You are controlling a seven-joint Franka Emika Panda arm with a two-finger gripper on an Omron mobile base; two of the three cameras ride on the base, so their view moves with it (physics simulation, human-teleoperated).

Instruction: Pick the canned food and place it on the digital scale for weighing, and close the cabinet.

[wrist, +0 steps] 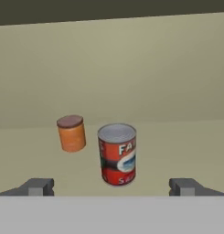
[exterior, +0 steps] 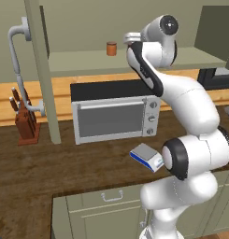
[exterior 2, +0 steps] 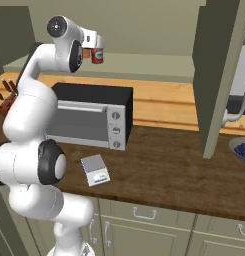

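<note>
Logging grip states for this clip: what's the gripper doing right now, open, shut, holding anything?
Gripper: open, jaws spread wide, holding nothing; the canned food stands upright on the cabinet shelf between and just beyond the fingertips, untouched.

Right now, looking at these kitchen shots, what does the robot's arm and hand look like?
The arm is glossy white, built of rounded, bulging segments with dark grey to black bands and round caps at the joints. One cap near the top carries a small pale ring. No cables or markings show. The hand ends in two small, blocky dark grey fingertips.
</note>
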